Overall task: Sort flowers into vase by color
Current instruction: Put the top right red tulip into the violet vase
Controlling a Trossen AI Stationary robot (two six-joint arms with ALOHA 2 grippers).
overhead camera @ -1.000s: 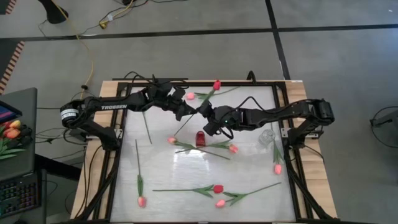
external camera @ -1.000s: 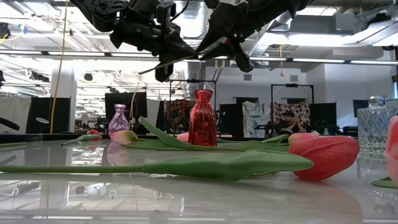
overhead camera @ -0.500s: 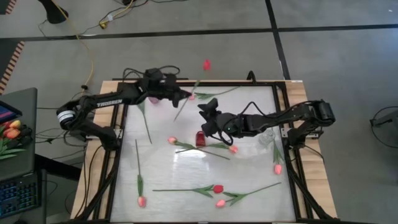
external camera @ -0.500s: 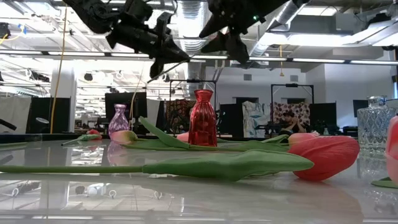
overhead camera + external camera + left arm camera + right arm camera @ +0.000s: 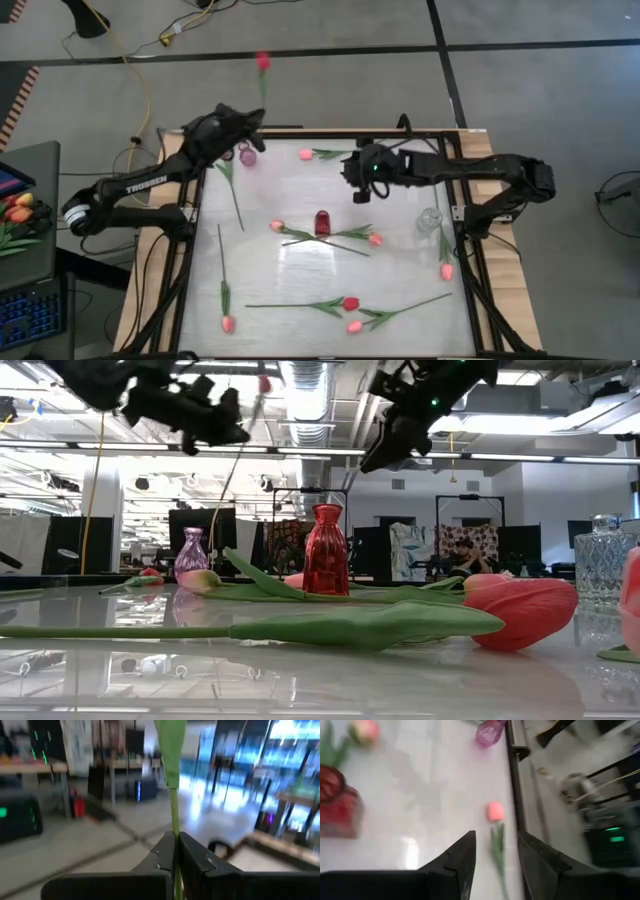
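Left gripper clamps a red tulip by its stem, raised near the purple vase; next, likely lowering the stem into a vase, while the right gripper hangs open, empty.

Red vase blocks table centre; tulips litter the front edge.

White "TROSSEN" lettering runs along the left arm
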